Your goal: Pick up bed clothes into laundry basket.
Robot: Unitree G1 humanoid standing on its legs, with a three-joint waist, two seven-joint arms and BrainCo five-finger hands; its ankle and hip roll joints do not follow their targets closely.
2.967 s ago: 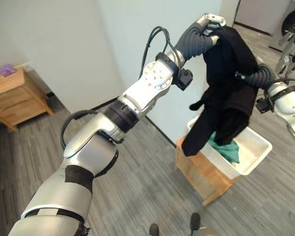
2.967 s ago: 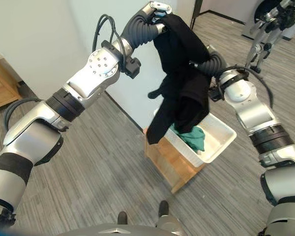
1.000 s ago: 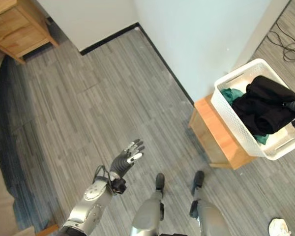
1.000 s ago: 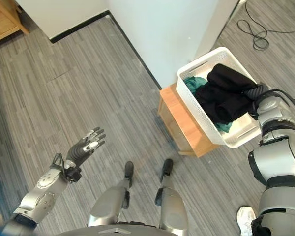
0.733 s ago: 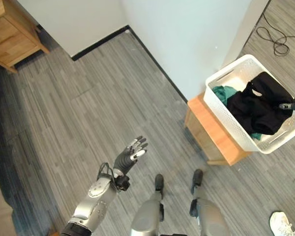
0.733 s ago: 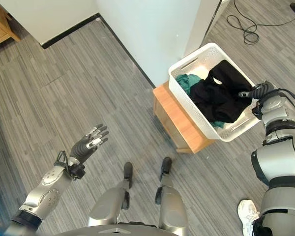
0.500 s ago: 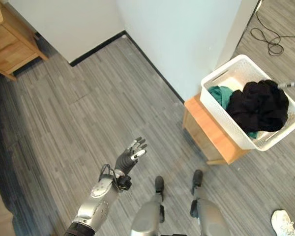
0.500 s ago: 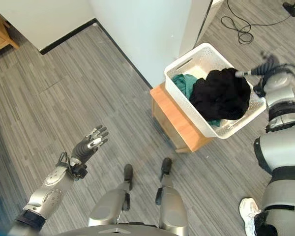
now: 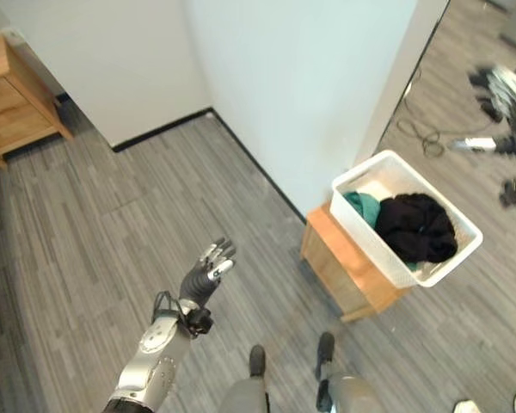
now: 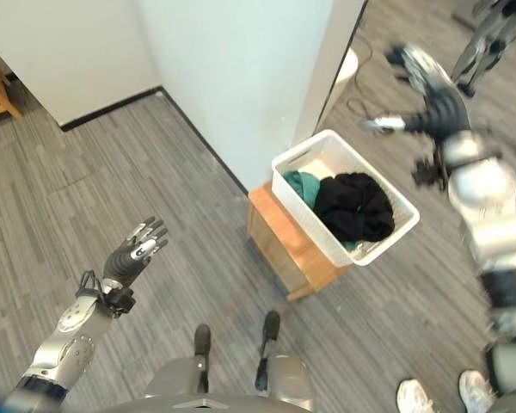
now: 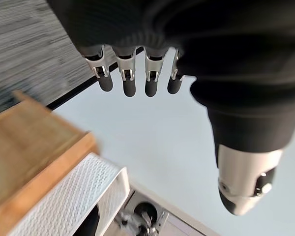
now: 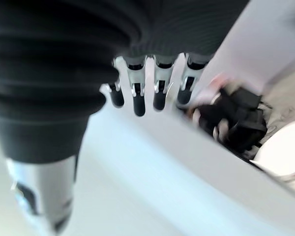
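A white laundry basket stands on a low wooden stand against the wall's corner. In it lie a bunched black garment and a green cloth. My right hand is raised well above and beyond the basket; its fingers are straight and hold nothing. Far from the basket, my left hand hovers over the floor, and its straight fingers are empty. The left wrist view shows the basket's wall and the stand's top.
A white wall corner juts out just behind the basket. A wooden nightstand stands at the far left. A loose cable lies on the floor beyond the basket. A person's white shoes show at the lower right.
Three seconds ago both hands held the black garment above the basket. It now lies in the basket, let go. My right hand has risen up and away; the view has shifted.
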